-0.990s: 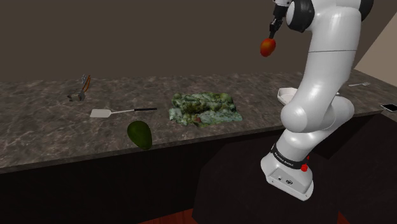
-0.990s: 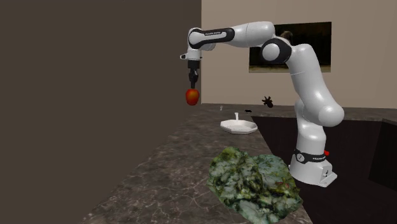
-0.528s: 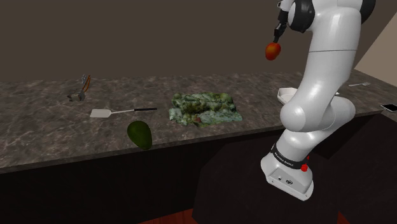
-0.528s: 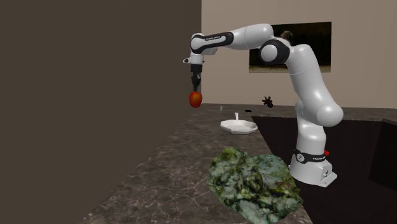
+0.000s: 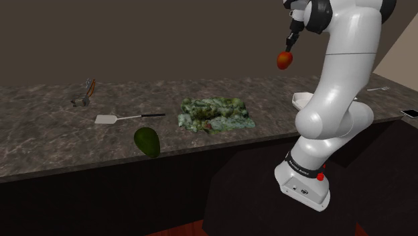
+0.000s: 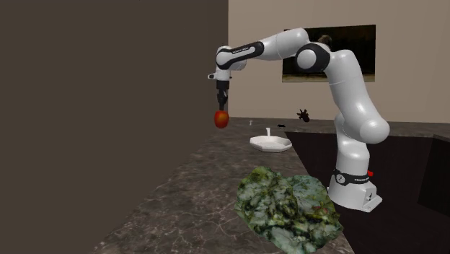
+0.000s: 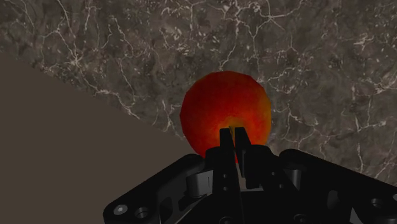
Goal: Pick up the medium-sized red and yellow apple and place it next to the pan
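High over the dark veined stone counter (image 5: pixel 53 134), the round red apple with a yellow patch (image 5: pixel 285 60) hangs in the air from the black two-finger gripper (image 5: pixel 289 47). The fingers are nearly together, pinching the apple's top. The white arm (image 5: pixel 341 67) reaches up from its stand.

The wrist view gives the grip close up: the fingertips (image 7: pixel 226 137) bite into the apple (image 7: pixel 226 108) at its yellow patch. Veined stone lies far beneath it and a plain grey-brown wall surface (image 7: pixel 57 146) is to one side.

The second exterior view gives the height: the apple (image 6: pixel 221 119) is well clear of the counter (image 6: pixel 187 195) under the gripper (image 6: pixel 221 108). It sits beside the dark wall and is up and to that view's left of a white shallow vessel (image 6: pixel 271 143).

The shoulder view adds the rest of the counter:
- One dark green avocado (image 5: pixel 147 141) lies near the front edge.
- One spatula with a white blade and a black handle (image 5: pixel 120 119) lies behind the avocado.
- One small grey-and-brown utensil (image 5: pixel 85 94) is far off to that view's left.
- One fork (image 5: pixel 379 88) and one flat phone-like slab (image 5: pixel 409 114) are past the arm on that view's right.
- The white vessel (image 5: pixel 300 100) is half hidden by the arm.

One crumpled mottled green cloth (image 5: pixel 216 114) lies mid-counter, and in the second exterior view (image 6: pixel 288 206) it is close to the camera. That view also has a dark framed panel (image 6: pixel 360 50) on the pale wall.
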